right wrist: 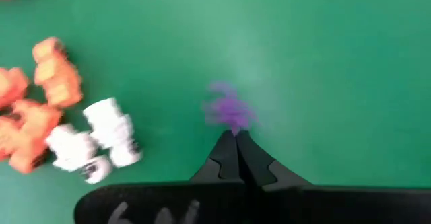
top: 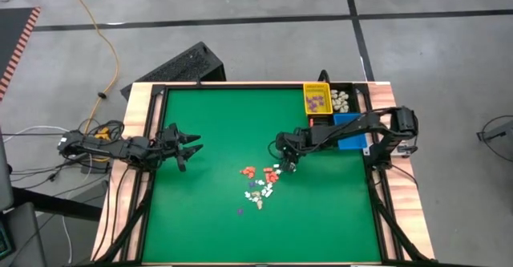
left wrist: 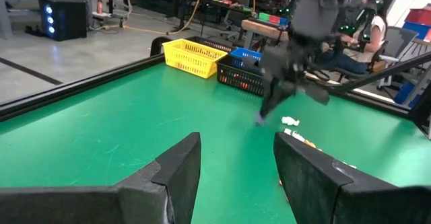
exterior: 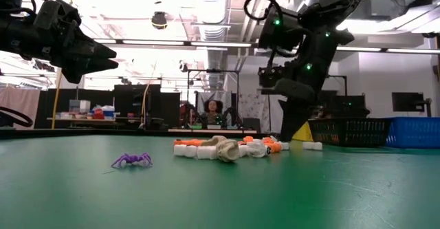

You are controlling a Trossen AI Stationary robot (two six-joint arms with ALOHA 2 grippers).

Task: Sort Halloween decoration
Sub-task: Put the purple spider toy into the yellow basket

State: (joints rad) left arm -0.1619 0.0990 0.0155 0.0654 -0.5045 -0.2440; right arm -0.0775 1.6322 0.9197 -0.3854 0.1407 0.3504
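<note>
The Halloween decoration lies as a loose pile [top: 258, 183] of cream-white, orange-red and purple trinkets in the middle of the green mat. One purple spider [exterior: 130, 160] rests apart, nearer the front edge. My right gripper [top: 287, 167] slants down at the pile's far right side, shut on a small purple trinket [right wrist: 229, 109]. My left gripper [top: 192, 148] hovers open and level over the mat's left part, holding nothing. My right gripper pinches the purple trinket by its near edge [right wrist: 231, 126] between the very tips of its two fingers. The fingers slant down from the table's right side. The trinket sticks out beyond the fingertips, low over the mat; whether it hangs clear, I cannot tell.
A yellow bin [top: 317, 100] with purple pieces, a black bin [top: 343, 100] with cream pieces and a blue bin [top: 346, 131] stand at the far right corner. A raised dark frame [top: 152, 139] borders the mat. A person sits beyond the table's far side.
</note>
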